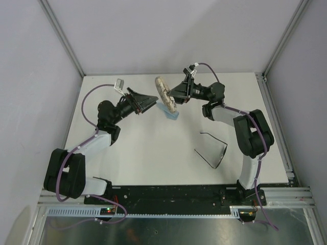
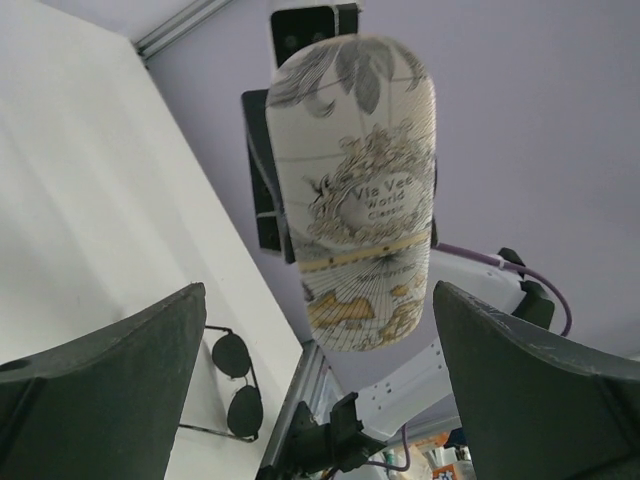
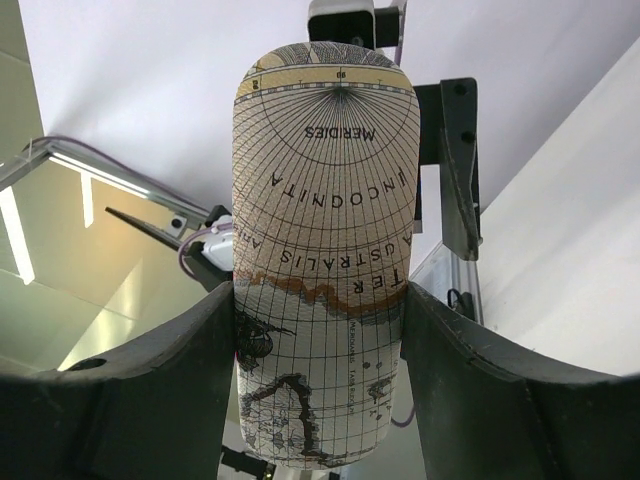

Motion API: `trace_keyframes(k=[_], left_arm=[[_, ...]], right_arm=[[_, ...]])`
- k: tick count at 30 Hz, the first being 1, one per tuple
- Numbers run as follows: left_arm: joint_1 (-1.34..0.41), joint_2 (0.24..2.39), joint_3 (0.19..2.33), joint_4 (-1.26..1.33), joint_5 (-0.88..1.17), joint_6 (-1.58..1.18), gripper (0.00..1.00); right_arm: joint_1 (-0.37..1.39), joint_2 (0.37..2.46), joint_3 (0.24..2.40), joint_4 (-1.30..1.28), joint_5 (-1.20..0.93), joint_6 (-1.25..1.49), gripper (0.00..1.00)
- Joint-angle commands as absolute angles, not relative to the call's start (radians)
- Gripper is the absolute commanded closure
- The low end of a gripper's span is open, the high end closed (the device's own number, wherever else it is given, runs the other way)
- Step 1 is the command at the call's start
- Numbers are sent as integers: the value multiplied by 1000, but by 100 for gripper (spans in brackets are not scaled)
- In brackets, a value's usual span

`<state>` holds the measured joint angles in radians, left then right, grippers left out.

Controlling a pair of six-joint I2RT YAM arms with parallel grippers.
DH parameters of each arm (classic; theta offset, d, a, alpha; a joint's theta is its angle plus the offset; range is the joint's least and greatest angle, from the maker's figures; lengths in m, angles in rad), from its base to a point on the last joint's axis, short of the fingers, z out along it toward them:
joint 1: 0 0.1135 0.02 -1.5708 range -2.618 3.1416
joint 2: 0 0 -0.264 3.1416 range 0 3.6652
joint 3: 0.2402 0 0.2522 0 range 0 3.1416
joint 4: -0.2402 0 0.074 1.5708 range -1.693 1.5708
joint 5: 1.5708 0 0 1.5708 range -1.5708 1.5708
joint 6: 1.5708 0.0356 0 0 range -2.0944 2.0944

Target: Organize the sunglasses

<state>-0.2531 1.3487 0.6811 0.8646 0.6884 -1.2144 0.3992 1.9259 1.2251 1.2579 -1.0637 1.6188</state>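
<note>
The sunglasses [image 1: 220, 154] lie on the white table [image 1: 153, 153] at the right, thin black frame, temple arms spread; the left wrist view shows them [image 2: 235, 385] far off with dark lenses. My right gripper [image 1: 173, 97] is shut on the map-printed oval case [image 1: 164, 92], holding it up above the table at the back middle. In the right wrist view its fingers [image 3: 200, 380] press both sides of the case [image 3: 325, 200]. My left gripper [image 1: 149, 105] stands wide open, facing the case [image 2: 360, 180] from the left without touching it.
A light blue cloth [image 1: 171, 114] lies on the table under the case. Grey walls enclose the table on three sides, with metal posts at the back corners [image 1: 263, 76]. The arm bases sit on the black rail [image 1: 173, 194] at the near edge.
</note>
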Motion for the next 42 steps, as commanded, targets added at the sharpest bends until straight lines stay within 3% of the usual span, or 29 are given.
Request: trace_keyframes(k=[1,6,14,21,27,34,42], left_arm=[[-259,1340,703,1004,706,-1294,0],[-269,1352,711,1017,700,-1319,1],[-282,1388,713,1033,695,-1329,11],[-282,1398,711,1038,690,-1324,32],[-283,1401,706,1040,688,-1303,47],[-282,1401,675,1039,675,-1250,62],[-294,1461,628,998,649,-1186,68]], right_arm=[[425,1938,1233,1509,-1067,1664,75],[451,1950,1233,1489,-1063,1638,75],[468,1945,1232,1416,-1073,1570,76],[481,1923,1232,1276,-1084,1453,79],[491,1872,1232,1040,-1083,1264,80],[485,1765,1235,565,-984,883,81],[495,1718,1241,211,-826,589,83]])
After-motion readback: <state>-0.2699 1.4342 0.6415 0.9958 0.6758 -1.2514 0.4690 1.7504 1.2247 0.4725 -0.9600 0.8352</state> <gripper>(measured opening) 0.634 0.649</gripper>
